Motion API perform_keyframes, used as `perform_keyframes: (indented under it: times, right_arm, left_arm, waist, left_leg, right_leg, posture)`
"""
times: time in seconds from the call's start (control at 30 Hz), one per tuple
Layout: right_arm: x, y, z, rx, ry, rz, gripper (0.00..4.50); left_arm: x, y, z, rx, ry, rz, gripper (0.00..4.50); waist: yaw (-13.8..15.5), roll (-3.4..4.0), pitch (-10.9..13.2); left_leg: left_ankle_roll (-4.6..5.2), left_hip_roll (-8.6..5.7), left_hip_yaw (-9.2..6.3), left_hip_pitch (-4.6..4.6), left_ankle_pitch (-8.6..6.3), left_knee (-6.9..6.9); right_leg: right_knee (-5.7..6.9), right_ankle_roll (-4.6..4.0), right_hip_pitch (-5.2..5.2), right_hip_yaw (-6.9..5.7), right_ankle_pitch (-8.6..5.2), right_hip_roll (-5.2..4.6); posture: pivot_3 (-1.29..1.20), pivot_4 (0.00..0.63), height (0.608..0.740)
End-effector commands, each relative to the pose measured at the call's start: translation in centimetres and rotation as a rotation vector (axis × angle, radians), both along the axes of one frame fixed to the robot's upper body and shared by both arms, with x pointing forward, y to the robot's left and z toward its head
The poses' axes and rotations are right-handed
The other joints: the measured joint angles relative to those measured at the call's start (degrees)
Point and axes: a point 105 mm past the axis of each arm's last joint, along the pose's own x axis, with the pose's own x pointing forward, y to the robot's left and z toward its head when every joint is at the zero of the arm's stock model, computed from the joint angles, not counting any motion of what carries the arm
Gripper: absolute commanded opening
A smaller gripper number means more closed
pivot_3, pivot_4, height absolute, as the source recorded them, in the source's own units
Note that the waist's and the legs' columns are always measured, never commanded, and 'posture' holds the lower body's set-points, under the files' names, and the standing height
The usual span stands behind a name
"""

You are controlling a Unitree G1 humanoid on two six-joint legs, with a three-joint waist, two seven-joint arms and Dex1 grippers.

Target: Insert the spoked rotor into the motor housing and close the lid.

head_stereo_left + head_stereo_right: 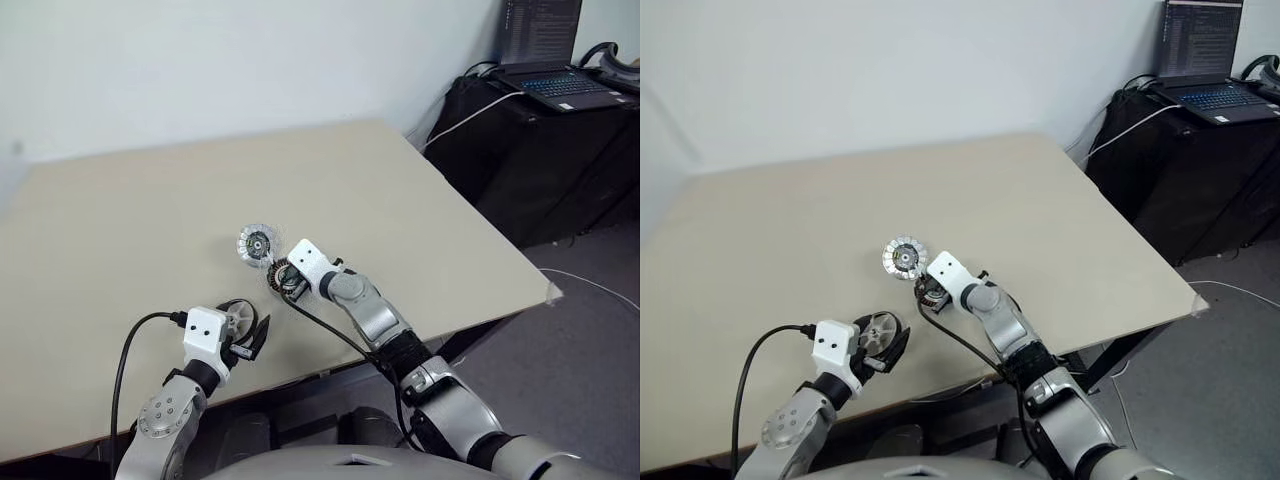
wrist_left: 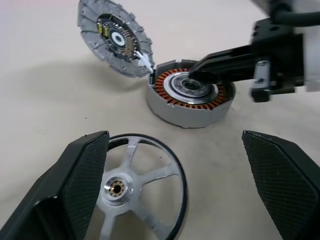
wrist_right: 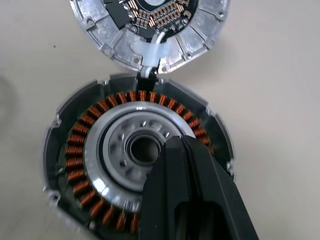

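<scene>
Head views: beige desk [image 1: 420, 190], three parts near its front edge.
- Lid [image 1: 256, 243]: silvery disc, shiny scalloped face w/ dark centre up, lies open just behind housing [image 1: 284, 278], touching it at one edge.
- Housing: mostly hidden under R tool [image 1: 283, 279]. R arm reaches in from front right; tool tip sits over housing.
- Rotor [image 1: 876, 331]: flat on desk, near front edge, left of and nearer than housing, apart from it. L tool [image 1: 883, 343] is around it, fingers wide apart.
- Off-desk, far right: black stand w/ open laptop [image 1: 560, 80], cables.

L wrist view:
- L tool [image 2: 180, 200]: fully spread, both textured pads [image 2: 85, 170] clear, gripping nothing. Rotor [image 2: 135, 192] lies on desk between them, closer to one pad; black rim, grey spokes, silver hub.
- Housing [image 2: 191, 97] beyond rotor: grey wall, copper windings ring, silver centre. R tool [image 2: 195, 76] comes in level over it, tip on or just above centre; contact unclear.
- Lid [image 2: 116, 37] past housing, tilted view, joined to housing by short white lead.

R wrist view:
- R tool [image 3: 172, 145]: fingers pressed together, nothing between them, tip at edge of housing's centre bore.
- Housing [image 3: 90, 150]: windings all round, empty centre, no rotor in it.
- Lid [image 3: 150, 30] just beyond, inner face w/ copper contacts up, white lead running to housing rim.
</scene>
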Motion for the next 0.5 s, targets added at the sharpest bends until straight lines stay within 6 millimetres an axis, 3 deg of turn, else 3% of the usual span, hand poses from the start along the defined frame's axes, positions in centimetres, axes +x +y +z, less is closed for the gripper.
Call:
perform_keyframes:
  times: [0.03, 0.2, 0.33, 0.5]
  right_arm:
    - [-0.6, -0.2, 3.6, 0.133, -0.1, 0.014, 0.03]
    - [-3.9, -3.1, 4.2, 0.185, -0.095, 0.023, 0.03]
    - [-5.5, -5.5, 3.6, 0.178, -0.052, -0.036, 0.03]
    - [-6.2, -6.1, 4.0, 0.198, -0.043, -0.062, 0.03]
  left_arm:
    - [0.1, 0.1, 1.4, -0.032, -0.064, 0.012, 4.5]
    - [-0.1, 2.8, 2.4, -0.137, -0.127, 0.236, 4.5]
    - [-1.5, 3.9, 0.7, -0.195, -0.042, 0.343, 4.5]
    - [-2.3, 3.6, -2.0, -0.254, 0.124, 0.399, 4.5]
  waist:
    - [0.02, 0.01, 0.01]
    - [0.16, -0.05, 0.02]
    - [0.11, -0.12, 0.07]
    - [0.18, -0.33, 0.26]
  left_leg:
    - [0.01, 0.0, 0.0, -0.04, -0.03, -0.02]
    - [0.11, -0.02, 0.01, -0.13, -0.24, 0.0]
    - [0.12, -0.04, 0.03, -0.09, -0.27, 0.02]
    - [0.11, -0.03, -0.06, -0.05, -0.29, 0.07]
  right_leg:
    - [-0.04, 0.0, -0.02, 0.0, 0.0, 0.01]
    - [-0.18, 0.08, -0.04, -0.01, -0.08, -0.03]
    - [-0.17, 0.1, -0.03, -0.03, -0.1, -0.08]
    - [-0.15, 0.12, -0.01, -0.11, -0.1, -0.12]
  posture:
    - [0.0, 0.0, 0.74]
    - [0.0, 0.0, 0.74]
    - [0.0, 0.0, 0.74]
    - [0.0, 0.0, 0.74]
